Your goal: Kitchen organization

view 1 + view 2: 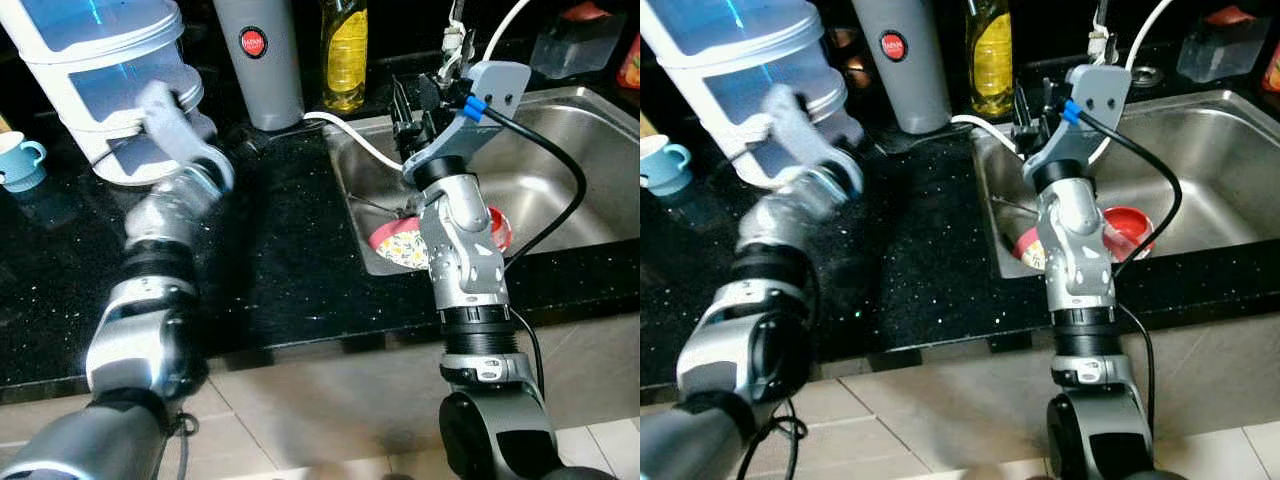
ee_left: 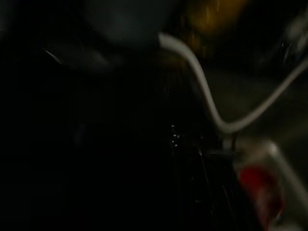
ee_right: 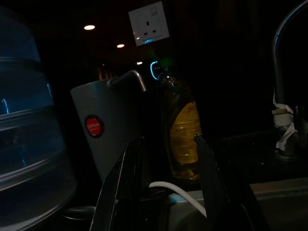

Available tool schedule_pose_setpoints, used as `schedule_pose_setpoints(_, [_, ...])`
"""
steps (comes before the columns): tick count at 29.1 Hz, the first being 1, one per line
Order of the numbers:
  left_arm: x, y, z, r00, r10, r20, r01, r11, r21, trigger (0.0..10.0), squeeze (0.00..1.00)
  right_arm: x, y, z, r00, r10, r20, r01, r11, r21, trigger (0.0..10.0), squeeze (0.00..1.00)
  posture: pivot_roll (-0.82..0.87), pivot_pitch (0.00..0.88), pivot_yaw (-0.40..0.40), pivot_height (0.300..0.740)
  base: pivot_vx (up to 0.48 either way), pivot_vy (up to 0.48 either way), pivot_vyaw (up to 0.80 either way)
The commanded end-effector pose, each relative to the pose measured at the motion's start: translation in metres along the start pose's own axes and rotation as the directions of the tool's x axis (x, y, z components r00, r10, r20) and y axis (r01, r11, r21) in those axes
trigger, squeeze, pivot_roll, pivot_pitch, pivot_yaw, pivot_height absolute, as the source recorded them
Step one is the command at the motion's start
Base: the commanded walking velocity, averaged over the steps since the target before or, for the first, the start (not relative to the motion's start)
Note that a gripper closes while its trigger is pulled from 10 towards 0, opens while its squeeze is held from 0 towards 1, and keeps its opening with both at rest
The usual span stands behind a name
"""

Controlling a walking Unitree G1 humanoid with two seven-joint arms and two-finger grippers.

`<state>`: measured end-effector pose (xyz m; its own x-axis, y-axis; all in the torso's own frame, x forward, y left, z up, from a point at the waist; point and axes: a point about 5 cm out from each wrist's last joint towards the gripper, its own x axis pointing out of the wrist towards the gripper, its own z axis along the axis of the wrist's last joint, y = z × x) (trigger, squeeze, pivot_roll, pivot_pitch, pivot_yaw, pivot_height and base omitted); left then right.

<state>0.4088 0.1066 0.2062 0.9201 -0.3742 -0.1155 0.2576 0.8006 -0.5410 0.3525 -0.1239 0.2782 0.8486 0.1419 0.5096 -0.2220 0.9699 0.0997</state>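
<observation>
Bottle (image 3: pixel 182 131) looks slick, stiff, likely heavy; grab mid-body. Right pincer (image 3: pixel 163 190) spread, aimed at it. Left pincer (image 1: pixel 160 105): cannot tell.

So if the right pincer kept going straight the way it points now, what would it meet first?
Probably the yellow oil bottle, framed between the open fingers of the right pincer in the wrist view. The grey flask stands just beside that line; depth is hard to judge.

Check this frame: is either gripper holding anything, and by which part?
Nothing in the right gripper: its fingers stand open, aimed at the oil bottle. The left gripper is against the stacked containers; its hold cannot be told.
</observation>
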Motion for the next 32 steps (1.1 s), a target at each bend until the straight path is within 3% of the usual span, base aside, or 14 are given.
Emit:
schedule_pose_setpoints(1, [0.003,-0.004,0.005,1.000,0.007,0.010,-0.007,0.999,0.048,10.0,0.00,0.003,0.006,0.003,1.000,0.020,0.010,-0.020,1.000,0.004,10.0,0.00,0.04,0.000,0.144,0.740,0.000,0.000,0.00])
schedule_pose_setpoints(5, [0.004,-0.007,0.016,0.998,0.030,0.058,-0.032,0.999,0.034,10.0,0.00,0.002,0.003,0.006,1.000,0.010,0.019,-0.010,1.000,-0.006,10.0,0.00,0.02,0.000,0.152,0.740,0.000,0.000,0.00])
schedule_pose_setpoints(7, [-0.001,-0.004,0.046,0.983,0.057,0.172,-0.064,0.997,0.034,10.0,0.00,-0.002,-0.002,0.007,1.000,-0.009,0.022,0.010,1.000,-0.015,10.0,0.00,0.01,0.000,0.163,0.740,0.000,0.000,0.00])
schedule_pose_setpoints(9, [-0.003,-0.003,0.052,0.979,0.059,0.196,-0.069,0.997,0.042,10.0,0.00,-0.003,-0.003,0.007,1.000,-0.013,0.021,0.013,1.000,-0.017,10.0,0.00,0.01,0.000,0.163,0.740,0.000,0.000,0.00])
schedule_pose_setpoints(11, [-0.009,0.001,0.078,0.955,0.082,0.284,-0.114,0.988,0.100,10.0,0.00,-0.005,-0.004,0.006,1.000,-0.019,0.014,0.019,1.000,-0.018,10.0,0.00,0.02,0.000,0.163,0.740,0.000,0.000,0.00])
schedule_pose_setpoints(12, [-0.009,0.001,0.078,0.955,0.082,0.284,-0.114,0.988,0.100,10.0,0.00,-0.005,-0.004,0.006,1.000,-0.019,0.014,0.019,1.000,-0.018,10.0,0.00,0.02,0.000,0.163,0.740,0.000,0.000,0.00])
schedule_pose_setpoints(15, [-0.025,0.010,0.118,0.895,0.135,0.426,-0.239,0.950,0.201,10.0,0.00,-0.006,-0.002,0.003,1.000,-0.015,0.006,0.015,1.000,-0.012,10.0,0.00,0.03,0.000,0.158,0.740,0.000,0.000,0.00])
schedule_pose_setpoints(20, [-0.042,0.016,0.148,0.826,0.153,0.542,-0.387,0.854,0.349,10.0,0.00,-0.005,0.001,0.003,1.000,-0.003,0.001,0.003,1.000,-0.005,10.0,0.00,0.03,0.000,0.152,0.740,0.000,0.000,0.00])
schedule_pose_setpoints(23, [-0.047,0.020,0.155,0.797,0.181,0.576,-0.458,0.803,0.381,10.0,0.00,-0.006,0.001,0.004,1.000,-0.003,-0.003,0.003,1.000,-0.006,10.0,0.00,0.03,0.000,0.149,0.740,0.000,0.000,0.00])
schedule_pose_setpoints(24, [-0.047,0.020,0.155,0.797,0.181,0.576,-0.458,0.803,0.381,10.0,0.00,-0.006,0.001,0.004,1.000,-0.003,-0.003,0.003,1.000,-0.006,10.0,0.00,0.03,0.000,0.149,0.740,0.000,0.000,0.00])
schedule_pose_setpoints(26, [-0.050,0.026,0.157,0.782,0.217,0.584,-0.510,0.761,0.400,10.0,0.00,-0.008,0.000,0.004,1.000,-0.003,-0.010,0.003,1.000,-0.008,10.0,0.00,0.03,0.000,0.147,0.740,0.000,0.000,0.00])
schedule_pose_setpoints(32, [-0.044,0.041,0.139,0.810,0.312,0.496,-0.522,0.770,0.367,10.0,0.00,-0.014,0.000,0.004,1.000,0.000,-0.031,0.000,1.000,-0.016,10.0,0.00,0.01,0.038,0.143,0.740,0.000,0.000,0.00])
